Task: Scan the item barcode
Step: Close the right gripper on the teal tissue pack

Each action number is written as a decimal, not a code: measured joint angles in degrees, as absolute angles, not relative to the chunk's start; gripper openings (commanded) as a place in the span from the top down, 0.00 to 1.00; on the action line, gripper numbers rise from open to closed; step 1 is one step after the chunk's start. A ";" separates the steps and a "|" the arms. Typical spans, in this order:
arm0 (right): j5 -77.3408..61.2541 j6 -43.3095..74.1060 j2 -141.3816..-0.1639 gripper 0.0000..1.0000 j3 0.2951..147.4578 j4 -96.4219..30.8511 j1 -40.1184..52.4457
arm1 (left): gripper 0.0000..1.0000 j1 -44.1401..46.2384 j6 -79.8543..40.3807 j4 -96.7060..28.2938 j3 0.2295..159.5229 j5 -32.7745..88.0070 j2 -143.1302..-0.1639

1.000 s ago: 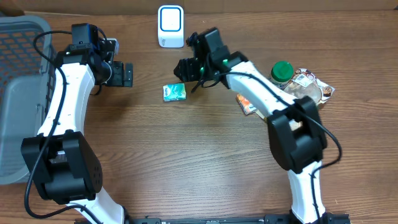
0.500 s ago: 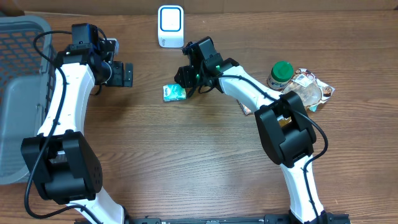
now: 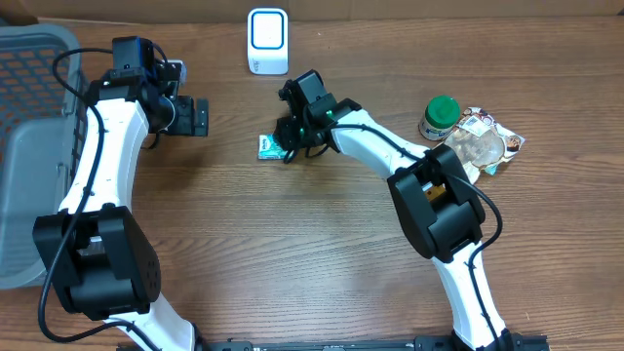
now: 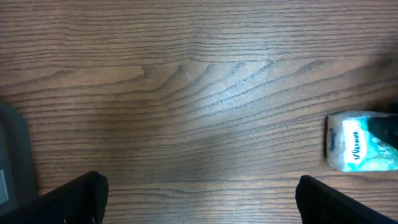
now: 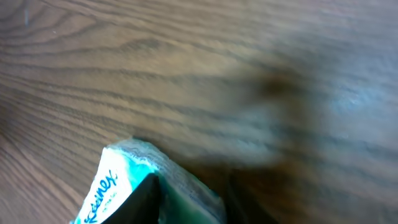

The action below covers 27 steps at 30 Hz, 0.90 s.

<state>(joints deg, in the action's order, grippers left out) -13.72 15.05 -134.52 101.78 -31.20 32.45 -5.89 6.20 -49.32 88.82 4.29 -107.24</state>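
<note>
R hand straddles Kleenex pack; L hand wide open.

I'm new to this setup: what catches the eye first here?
The right gripper is down at a teal tissue pack mid-table, with the white scanner just beyond it near the far edge. A grey basket fills the left side; a green-lidded jar and snack packets sit far right.

Left end effector splayed — right end effector low.
</note>
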 measured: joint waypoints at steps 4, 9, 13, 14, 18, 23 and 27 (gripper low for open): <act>-14.17 16.56 -134.08 0.76 104.53 -41.12 31.22 | 0.00 -5.89 6.20 -49.32 88.82 4.32 -107.24; -14.11 23.88 -133.10 0.78 108.14 -55.16 29.93 | 0.01 -5.89 6.20 -49.32 88.82 4.29 -107.24; -14.57 30.76 -131.61 0.73 108.86 -59.96 29.71 | 0.00 -5.89 6.20 -49.32 88.82 4.29 -107.24; -14.68 32.05 -131.41 0.72 108.86 -60.27 29.71 | 0.00 -5.89 6.20 -49.30 88.82 4.29 -107.24; -14.81 34.30 -131.37 0.65 108.88 -60.05 29.71 | 0.00 -5.89 6.20 -49.32 88.82 4.32 -107.26; -14.57 30.15 -131.37 0.62 108.88 -60.03 29.54 | 0.00 -5.89 6.20 -49.32 88.82 4.29 -107.24; -14.59 22.15 -131.37 0.62 108.88 -60.55 28.84 | 0.01 -5.89 6.20 -49.32 88.82 4.29 -107.24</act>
